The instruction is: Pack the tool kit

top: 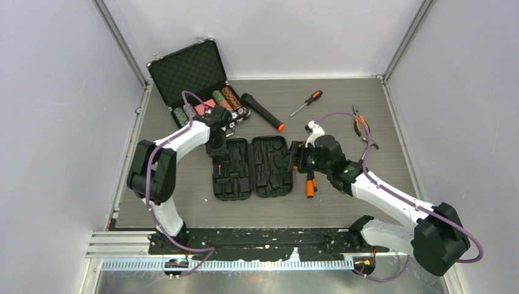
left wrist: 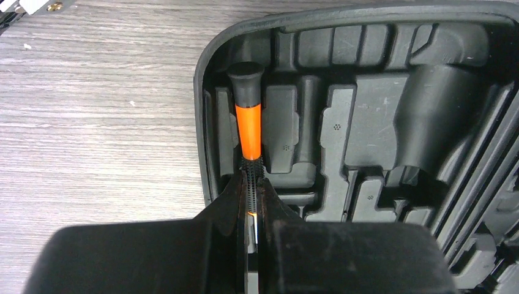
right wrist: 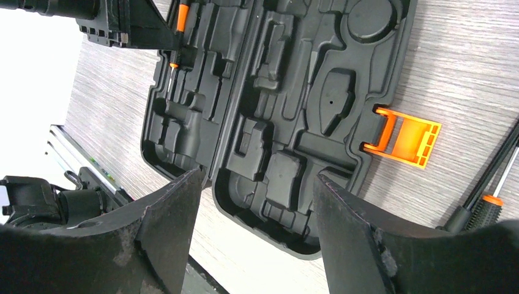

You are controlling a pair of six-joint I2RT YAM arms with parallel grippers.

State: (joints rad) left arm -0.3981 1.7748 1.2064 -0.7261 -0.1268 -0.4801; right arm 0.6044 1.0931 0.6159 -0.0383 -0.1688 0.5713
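Observation:
The tool kit case [top: 251, 166] lies open flat at the table's middle, a black clamshell with moulded slots [left wrist: 367, 122] and an orange latch [right wrist: 404, 138]. My left gripper [left wrist: 254, 184] is over the case's left half, shut and empty by a small orange-and-black screwdriver [left wrist: 249, 122] that lies along a slot at the case's rim. My right gripper [right wrist: 258, 176] hovers open above the case's right half [right wrist: 287, 135] with nothing between its fingers [right wrist: 165, 226]. Another orange-and-black tool [top: 310, 184] lies on the table beside the case, under the right arm.
An orange-handled screwdriver [top: 306, 103] and pliers [top: 361, 125] lie on the table behind the case to the right. A black flashlight [top: 262, 111] and an open poker chip case [top: 190, 76] with chips sit at the back left. Walls close the table on three sides.

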